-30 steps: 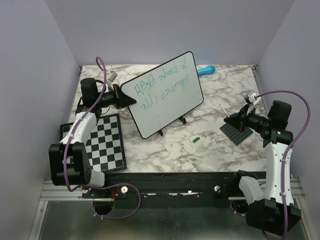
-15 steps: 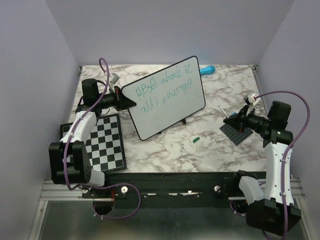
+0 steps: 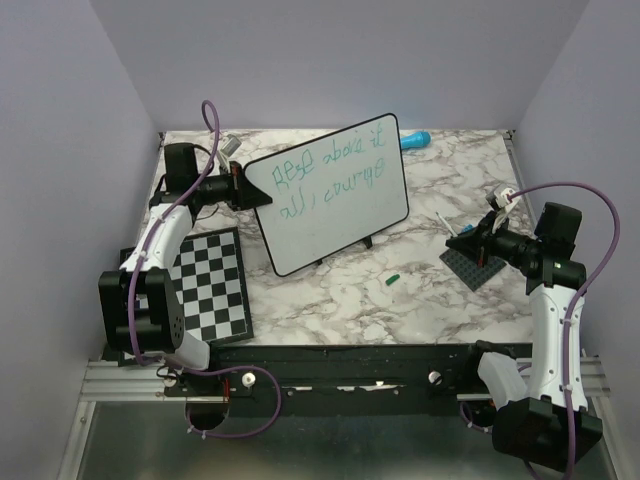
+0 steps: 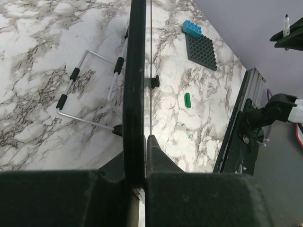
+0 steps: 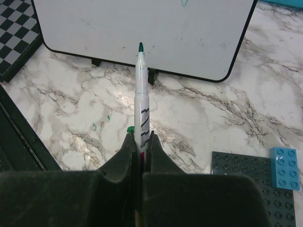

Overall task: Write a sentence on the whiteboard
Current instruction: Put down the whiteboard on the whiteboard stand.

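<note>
**Left arm pinching board edge, right arm holding marker well off**

We are looking at a marble-pattern table (image 3: 330,300), hard and glossy. The whiteboard (image 3: 340,215) is standing left of centre on it, propped up and skewed, its right end farther back. It is a flat rounded rectangle with a thin black rim, small black feet and a wire stand (image 4: 75,74) behind. We are judging it stiff and light, with a slick face, so it is likely sliding or tipping easily if pushed. We are taking the rim as the place to hold and not the face, where the ink is probably smearing. The sentence (image 3: 325,175) is sitting in two green loopy lines across the upper half.

A matte checkerboard (image 3: 210,285) is lying flat at near left.

The left gripper (image 3: 240,187) is clamping the board's left rim, with the jaws closed onto the edge. The right gripper (image 5: 140,142) is hanging at the right, well apart from the board and closed tight on a marker (image 5: 140,94). The marker is a slim white barrel with its green tip bare and pointing at the board.

A studded dark grey plate (image 3: 475,265) is lying under that gripper, with a blue brick (image 5: 285,168) on it. A small green cap (image 3: 392,280) is lying loose near the centre.
</note>
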Motion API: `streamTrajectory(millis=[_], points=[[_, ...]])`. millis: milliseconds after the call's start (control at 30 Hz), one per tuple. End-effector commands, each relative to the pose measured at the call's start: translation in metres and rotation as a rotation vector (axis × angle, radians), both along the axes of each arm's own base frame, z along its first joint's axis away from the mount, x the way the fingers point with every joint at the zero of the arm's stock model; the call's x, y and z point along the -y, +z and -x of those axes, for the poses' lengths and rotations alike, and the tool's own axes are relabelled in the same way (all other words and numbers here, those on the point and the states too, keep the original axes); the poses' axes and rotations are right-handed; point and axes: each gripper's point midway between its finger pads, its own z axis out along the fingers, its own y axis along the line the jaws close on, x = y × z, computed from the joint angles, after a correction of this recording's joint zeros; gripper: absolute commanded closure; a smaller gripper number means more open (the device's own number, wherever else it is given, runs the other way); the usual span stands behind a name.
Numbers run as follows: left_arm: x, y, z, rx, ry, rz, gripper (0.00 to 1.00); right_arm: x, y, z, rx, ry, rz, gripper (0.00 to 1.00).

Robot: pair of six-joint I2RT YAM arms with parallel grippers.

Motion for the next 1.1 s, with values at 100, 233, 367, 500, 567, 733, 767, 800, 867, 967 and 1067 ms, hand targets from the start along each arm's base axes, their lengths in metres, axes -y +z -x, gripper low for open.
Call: streamTrajectory(millis=[100, 233, 367, 500, 567, 733, 767, 800, 867, 967, 1067], points=[[-0.01, 0.026, -0.021, 0.122, -0.013, -0.036, 1.0, -0.004, -0.003, 0.006, -0.013, 0.03, -0.023, 0.99], [-0.011, 0.034, -0.026, 0.137, -0.026, -0.051, 1.0, -0.005, -0.004, 0.007, -0.02, 0.033, -0.024, 1.0], [-0.014, 0.037, -0.028, 0.136, -0.037, -0.033, 1.0, -0.005, -0.004, 0.007, -0.018, 0.036, -0.025, 0.99], [-0.014, 0.041, -0.029, 0.138, -0.045, -0.021, 1.0, -0.005, -0.005, 0.008, -0.019, 0.038, -0.026, 0.99], [-0.012, 0.047, -0.029, 0.132, -0.066, 0.007, 1.0, -0.006, -0.005, 0.008, -0.021, 0.039, -0.027, 0.99], [-0.016, 0.046, -0.039, 0.144, -0.057, 0.005, 1.0, -0.005, -0.005, 0.008, -0.021, 0.038, -0.026, 0.99], [-0.017, 0.047, -0.041, 0.145, -0.059, 0.008, 1.0, -0.005, -0.005, 0.008, -0.023, 0.038, -0.026, 0.99], [-0.017, 0.045, -0.043, 0.14, -0.059, 0.009, 1.0, -0.006, -0.005, 0.008, -0.024, 0.039, -0.028, 0.99], [-0.018, 0.042, -0.049, 0.134, -0.064, 0.013, 1.0, -0.006, -0.006, 0.008, -0.025, 0.039, -0.028, 0.99], [-0.015, 0.047, -0.049, 0.098, -0.1, 0.057, 1.0, -0.005, -0.007, 0.008, -0.029, 0.039, -0.028, 1.0], [-0.014, 0.052, -0.053, 0.101, -0.106, 0.064, 1.0, -0.005, -0.008, 0.007, -0.035, 0.039, -0.03, 1.0]])
